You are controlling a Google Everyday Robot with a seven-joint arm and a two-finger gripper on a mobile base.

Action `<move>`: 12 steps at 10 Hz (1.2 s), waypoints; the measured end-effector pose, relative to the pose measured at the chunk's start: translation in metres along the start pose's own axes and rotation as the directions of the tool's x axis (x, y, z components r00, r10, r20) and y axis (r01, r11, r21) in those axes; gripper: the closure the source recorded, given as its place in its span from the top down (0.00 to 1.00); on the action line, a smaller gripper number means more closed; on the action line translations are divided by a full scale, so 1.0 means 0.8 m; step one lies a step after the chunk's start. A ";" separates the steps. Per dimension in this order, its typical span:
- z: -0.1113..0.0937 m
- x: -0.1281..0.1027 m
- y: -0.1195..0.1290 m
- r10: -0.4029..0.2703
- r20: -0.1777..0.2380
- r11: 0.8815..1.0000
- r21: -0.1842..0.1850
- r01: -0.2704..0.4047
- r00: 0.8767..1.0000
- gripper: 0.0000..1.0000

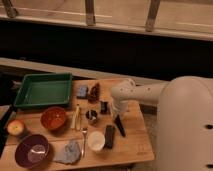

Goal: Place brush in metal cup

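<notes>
Wooden table (134, 146) sits in front of a dark wall with a railing up top, so it's a pretty dim setup. Just right of the frame's centre, the gripper (116, 111) is down at the tabletop with its fingers closed. As far as I can tell they're pinching the middle of the brush (120, 126), which lies slanted toward the lower right and flat on the wood. My guess is it grabs it there so the brush can drop into a cup.

The metal cup (91, 116) stands upright just left of the gripper, near it but not touching. That looks like a short hop once the brush is lifted. The white arm (142, 94) reaches in from the right, which keeps it clear of the clutter.

Counting outward:
- one brush
- one metal cup
- one white cup (95, 141) below it
- one black bar (109, 136) beside that
- one fork (84, 136)
- two bowls, orange-brown (53, 118) and purple (32, 150)
- one green tray (44, 76) at upper left
</notes>
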 end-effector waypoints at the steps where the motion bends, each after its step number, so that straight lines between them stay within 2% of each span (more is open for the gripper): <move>1: -0.003 0.000 -0.002 0.010 0.009 1.000 -0.005 -0.010 1.000 0.00; 3: -0.011 0.000 -0.020 0.044 0.028 0.999 -0.005 -0.044 0.999 0.00; 8: -0.034 -0.015 -0.038 0.094 0.097 0.996 -0.019 -0.092 0.991 0.00; 12: -0.081 -0.029 -0.041 0.094 0.194 0.995 -0.058 -0.084 0.976 0.00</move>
